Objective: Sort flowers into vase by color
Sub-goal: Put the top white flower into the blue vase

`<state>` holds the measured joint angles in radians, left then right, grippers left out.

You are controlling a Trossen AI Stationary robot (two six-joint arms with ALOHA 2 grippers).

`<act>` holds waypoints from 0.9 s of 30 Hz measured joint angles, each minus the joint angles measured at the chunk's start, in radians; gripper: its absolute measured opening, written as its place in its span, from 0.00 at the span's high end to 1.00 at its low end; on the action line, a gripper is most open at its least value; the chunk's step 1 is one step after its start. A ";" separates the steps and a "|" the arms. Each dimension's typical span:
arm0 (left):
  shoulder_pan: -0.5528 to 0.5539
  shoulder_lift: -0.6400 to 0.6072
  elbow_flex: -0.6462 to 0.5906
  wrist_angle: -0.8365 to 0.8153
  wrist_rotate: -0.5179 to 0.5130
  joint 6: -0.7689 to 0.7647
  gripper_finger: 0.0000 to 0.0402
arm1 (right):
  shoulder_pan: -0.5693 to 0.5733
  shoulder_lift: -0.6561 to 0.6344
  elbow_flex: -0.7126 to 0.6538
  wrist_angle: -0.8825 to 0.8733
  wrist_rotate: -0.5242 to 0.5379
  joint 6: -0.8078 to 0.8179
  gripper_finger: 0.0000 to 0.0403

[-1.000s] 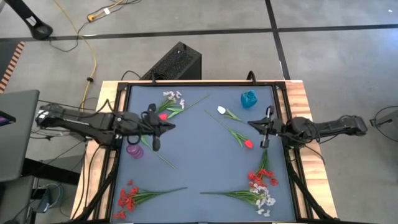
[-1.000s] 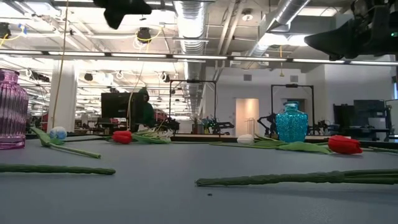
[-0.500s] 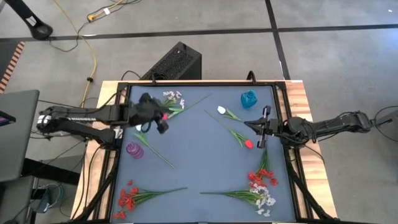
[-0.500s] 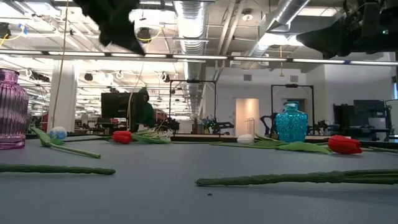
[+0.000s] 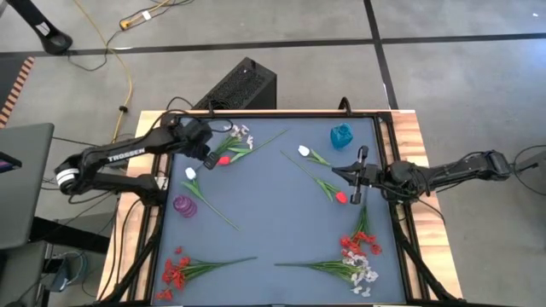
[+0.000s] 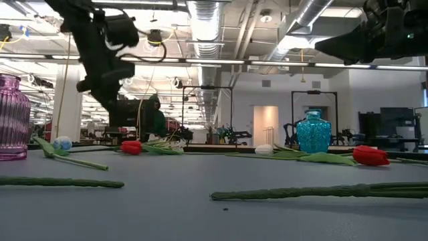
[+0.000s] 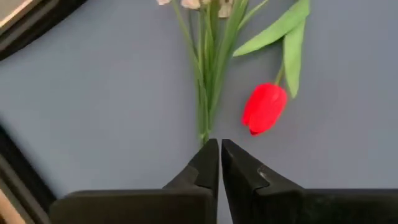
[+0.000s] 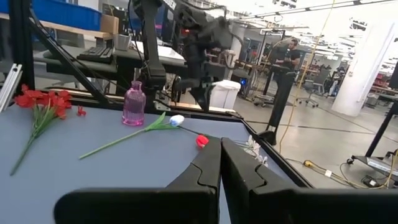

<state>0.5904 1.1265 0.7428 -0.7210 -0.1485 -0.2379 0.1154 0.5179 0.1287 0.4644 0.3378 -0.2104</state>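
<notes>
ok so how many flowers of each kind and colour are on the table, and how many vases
red tulips: 2
white tulips: 2
red blossom clusters: 2
white blossom clusters: 2
vases, one purple and one teal: 2
total: 10 things, 8 of them flowers

Blue-grey table (image 5: 273, 213) w/ wood edges. On it: red tulip (image 5: 223, 159) + white sprig (image 5: 237, 133) just under left pincer (image 5: 207, 158); pink vase (image 5: 185, 205) nearby; teal vase (image 5: 341, 136), red tulip (image 5: 340, 197) near right pincer (image 5: 357, 176).
</notes>
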 joint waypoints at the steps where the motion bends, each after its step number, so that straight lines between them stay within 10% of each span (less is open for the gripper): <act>1: 0.004 0.006 -0.005 0.008 0.011 0.011 0.95 | 0.000 0.000 0.000 0.000 0.000 0.000 0.91; 14: 0.006 0.213 -0.008 0.027 0.012 0.107 0.65 | 0.000 0.000 0.000 0.000 0.001 -0.008 0.91; 27: 0.006 0.388 -0.005 0.028 -0.015 0.173 0.62 | 0.000 0.000 0.000 -0.008 0.002 -0.011 0.91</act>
<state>0.5964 1.5142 0.7375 -0.6934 -0.1633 -0.0650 0.1150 0.5182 0.1291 0.4568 0.3397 -0.2213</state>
